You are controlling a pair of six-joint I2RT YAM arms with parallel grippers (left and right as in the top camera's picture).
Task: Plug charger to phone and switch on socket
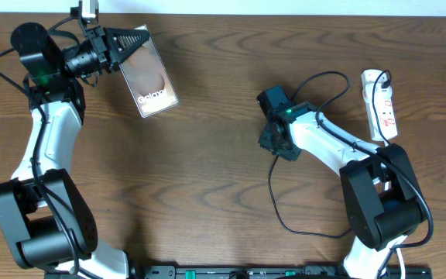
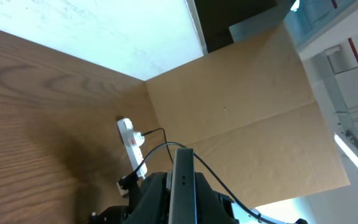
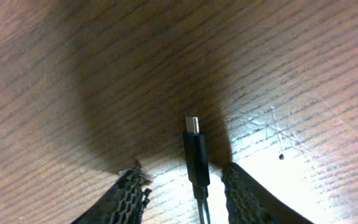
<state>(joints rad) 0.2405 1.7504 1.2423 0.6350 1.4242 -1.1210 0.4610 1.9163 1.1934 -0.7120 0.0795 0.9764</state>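
Note:
My left gripper is shut on the phone, a brownish slab with white lettering, holding it by one end above the table's far left. In the left wrist view the phone shows edge-on between the jaws. The charger cable runs across the table to my right gripper, which points down at the wood. In the right wrist view the charger's connector tip lies between my right gripper's fingers, with a gap on each side. The white socket lies at the far right, with the white plug in its far end.
The thin black cable loops over the table in front of the right arm's base and arcs again near the socket. In the left wrist view the socket lies before a cardboard wall.

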